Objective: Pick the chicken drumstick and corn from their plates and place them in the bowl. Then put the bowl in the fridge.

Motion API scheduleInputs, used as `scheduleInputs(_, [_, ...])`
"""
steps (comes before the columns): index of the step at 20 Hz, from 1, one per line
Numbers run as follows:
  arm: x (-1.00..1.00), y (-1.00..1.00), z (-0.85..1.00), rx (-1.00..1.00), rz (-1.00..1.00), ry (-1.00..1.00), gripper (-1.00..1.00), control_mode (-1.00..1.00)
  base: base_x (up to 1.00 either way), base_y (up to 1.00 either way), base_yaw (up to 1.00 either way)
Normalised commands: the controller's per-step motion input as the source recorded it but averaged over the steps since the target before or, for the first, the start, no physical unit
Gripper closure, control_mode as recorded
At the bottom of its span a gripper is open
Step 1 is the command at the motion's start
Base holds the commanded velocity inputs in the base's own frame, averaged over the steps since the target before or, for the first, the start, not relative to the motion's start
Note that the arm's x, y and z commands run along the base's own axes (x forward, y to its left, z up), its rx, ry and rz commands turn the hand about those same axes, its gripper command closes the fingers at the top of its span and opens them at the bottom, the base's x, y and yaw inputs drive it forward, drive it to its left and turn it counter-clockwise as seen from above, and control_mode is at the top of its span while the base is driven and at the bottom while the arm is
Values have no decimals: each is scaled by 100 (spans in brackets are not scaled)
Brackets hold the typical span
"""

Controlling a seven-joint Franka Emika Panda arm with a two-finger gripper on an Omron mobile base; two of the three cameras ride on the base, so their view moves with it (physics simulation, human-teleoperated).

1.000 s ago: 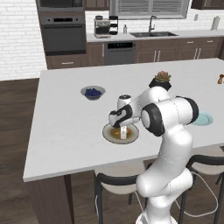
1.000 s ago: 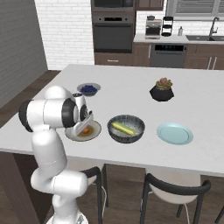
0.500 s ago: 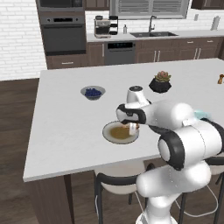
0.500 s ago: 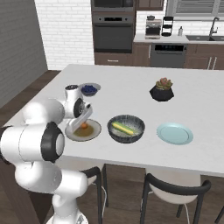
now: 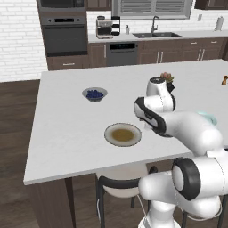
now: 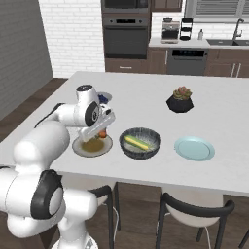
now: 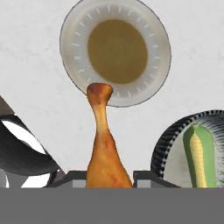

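Gripper clamped on chicken drumstick, clear of tan plate; corn in bowl; next, across over bowl, release.

The white stone worktop is viewed from behind the arm's left side, forward and downward, at middle distance, with the dark wood kitchen cabinets beyond. The same worktop is viewed from behind the arm's right side, also forward and downward. Both views share the round tan-grey plate with a brown centre and the black potted plant. From the hand camera, the plate is seen closely from above, beside the dark grey speckled bowl.
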Motion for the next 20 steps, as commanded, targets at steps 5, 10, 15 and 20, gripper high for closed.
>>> scheduleInputs(5, [-25,-80,52,4,-26,0,100,-100,0,0,0])
scheduleInputs(10, [-2,-75,8,5,-10,-1,100,-100,0,0,0])
scheduleInputs(15, [17,-73,-24,17,0,0,100,-100,0,0,0])
scheduleInputs(20, [47,-30,-40,9,0,0,100,-100,0,0,0])
